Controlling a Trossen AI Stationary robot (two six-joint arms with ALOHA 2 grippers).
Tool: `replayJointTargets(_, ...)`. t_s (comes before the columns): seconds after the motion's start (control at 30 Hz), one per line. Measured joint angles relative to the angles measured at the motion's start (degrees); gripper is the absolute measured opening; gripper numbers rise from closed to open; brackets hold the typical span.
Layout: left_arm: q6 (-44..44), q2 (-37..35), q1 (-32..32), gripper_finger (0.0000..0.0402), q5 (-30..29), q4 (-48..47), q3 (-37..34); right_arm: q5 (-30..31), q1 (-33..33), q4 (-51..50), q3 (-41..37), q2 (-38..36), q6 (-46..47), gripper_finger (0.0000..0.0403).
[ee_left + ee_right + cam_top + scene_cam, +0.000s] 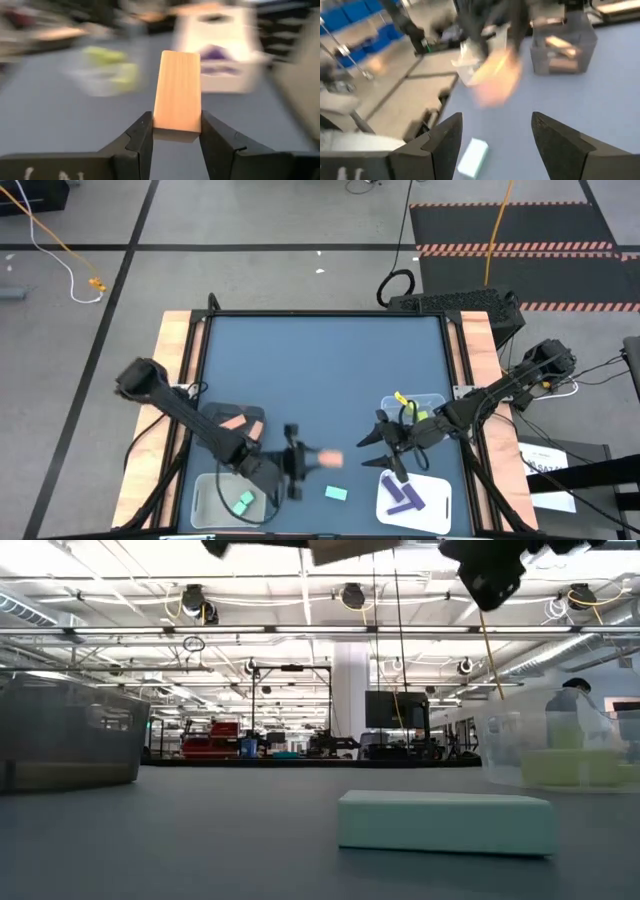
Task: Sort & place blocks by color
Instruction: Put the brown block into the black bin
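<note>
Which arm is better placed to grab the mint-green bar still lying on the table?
The right. Its right gripper is open and empty, hovering near the mint-green bar block, which shows just ahead in its wrist view. The left gripper is shut on a salmon-orange wooden block.

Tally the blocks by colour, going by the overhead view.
Salmon-orange blocks: 3, one in the left claw, two in the dark bin
Mint-green blocks: 3
Purple blocks: 3
Yellow-green blocks: 2
Total: 11 distinguishable; some may be hidden
</note>
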Motion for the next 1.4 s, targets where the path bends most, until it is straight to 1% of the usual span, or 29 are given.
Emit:
replayJointTargets(0.07,0.3,-3.3,0.0,0.0126,-9.3,-3.6,0.0,-0.1,0.0,-2.6,0.0,0.0,-0.3,0.0228)
replayJointTargets(0.17,2.5,-8.0,0.3,0.0126,-23.6,-6.1,0.0,-0.1,0.0,-6.4,0.0,0.0,0.4,0.0228)
replayJointTargets(0.3,9.2,-12.0,1.8,0.0126,-40.4,-4.3,0.0,0.0,0.0,-7.3,0.0,0.0,0.9,0.0228)
replayJointTargets(0.4,13.7,-13.7,4.0,0.0126,-50.1,-0.5,0.0,0.2,0.0,-6.4,0.0,0.0,0.5,0.0228)
replayJointTargets(0.47,15.3,-14.1,6.0,0.0126,-52.9,2.3,0.0,0.4,0.0,-5.6,0.0,0.0,-0.4,0.0228)
replayJointTargets(0.53,16.4,-14.0,8.1,0.0126,-52.9,4.1,0.0,1.1,0.0,-4.4,0.0,0.0,-1.2,0.0228)
replayJointTargets(0.6,17.0,-14.0,9.9,0.0126,-52.4,5.0,0.0,3.2,0.0,-3.4,0.0,0.0,-2.5,0.0228)
replayJointTargets(0.73,15.9,-13.5,13.4,0.0126,-48.4,5.0,0.0,6.1,-0.1,-2.2,0.0,0.0,-5.5,0.0228)
replayJointTargets(0.93,15.8,-13.6,17.0,0.0126,-42.8,5.0,0.0,6.1,-0.9,-2.0,0.0,0.0,-8.6,0.0228)
replayJointTargets(1.07,14.3,-13.6,17.6,0.0126,-38.0,1.5,0.0,6.1,-1.8,-2.0,0.0,0.0,-9.3,0.0228)
replayJointTargets(1.23,6.2,-13.6,16.5,0.0126,-29.9,-7.7,0.0,6.1,-3.0,-2.0,0.0,0.0,-9.3,0.0228)
replayJointTargets(1.4,-7.3,-13.6,14.9,0.0126,-18.4,-18.5,0.0,6.1,-4.1,-2.1,0.0,0.0,-9.5,0.0228)
